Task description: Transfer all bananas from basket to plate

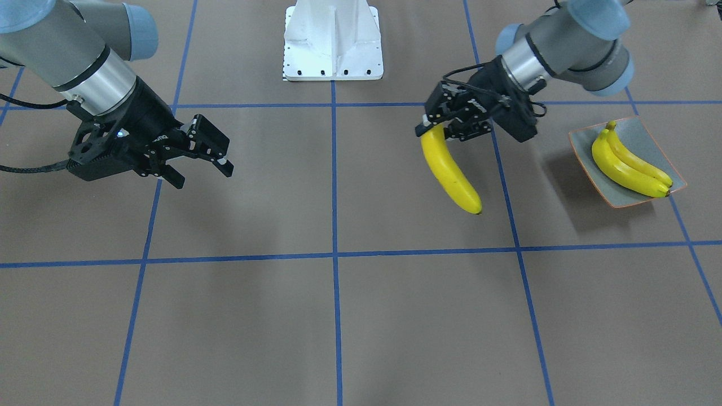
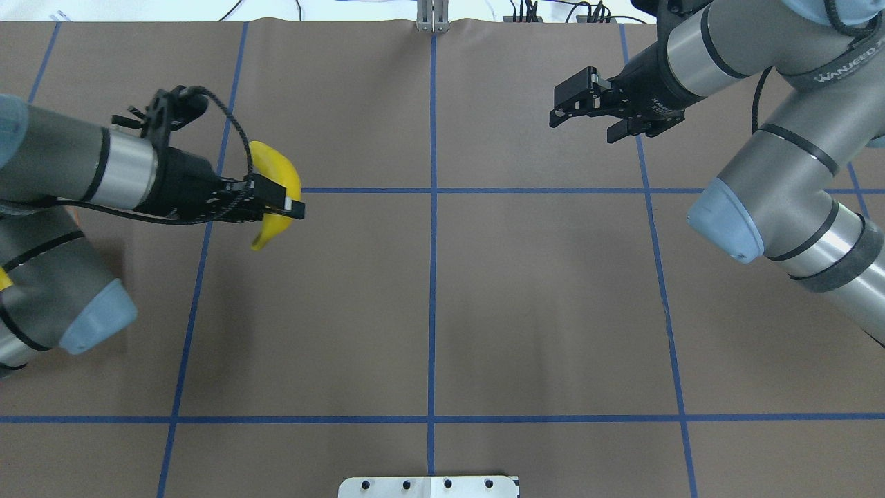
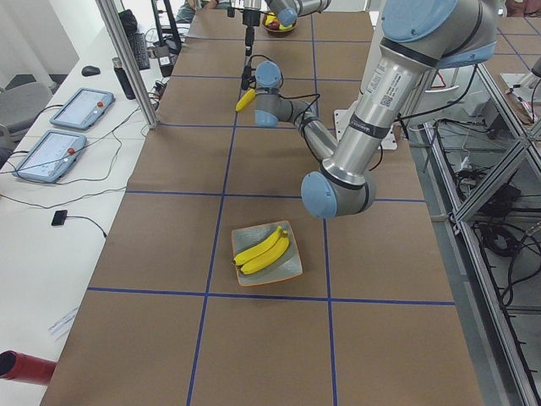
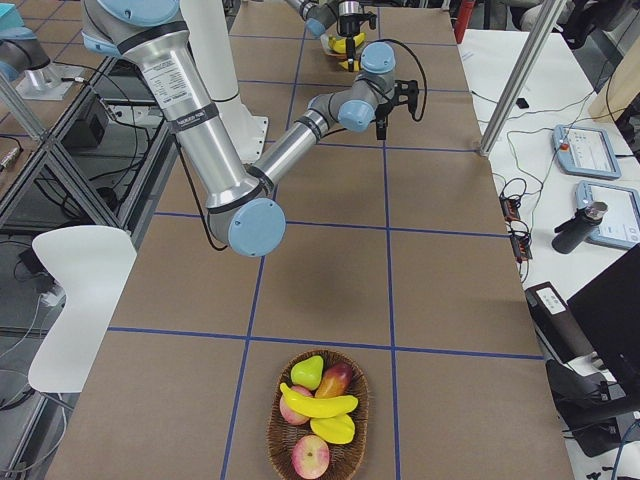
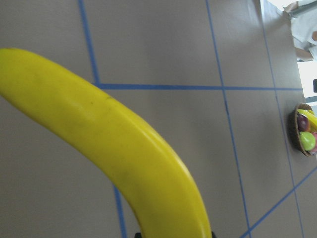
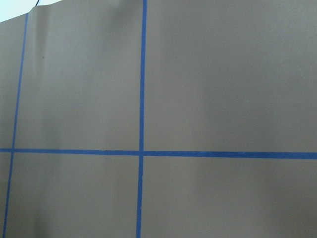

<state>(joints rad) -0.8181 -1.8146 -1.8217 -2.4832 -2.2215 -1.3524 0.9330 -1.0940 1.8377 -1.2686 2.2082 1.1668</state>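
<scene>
My left gripper is shut on the top end of a yellow banana and holds it hanging above the table, left of the plate in the front-facing view. It also shows in the overhead view and fills the left wrist view. The grey-green plate with an orange rim holds two bananas side by side. My right gripper is open and empty above bare table. The wicker basket holds a banana among other fruit.
The basket also holds a green pear, red-yellow apples and another yellow fruit. The white robot base stands at the table's middle edge. Blue tape lines grid the brown table.
</scene>
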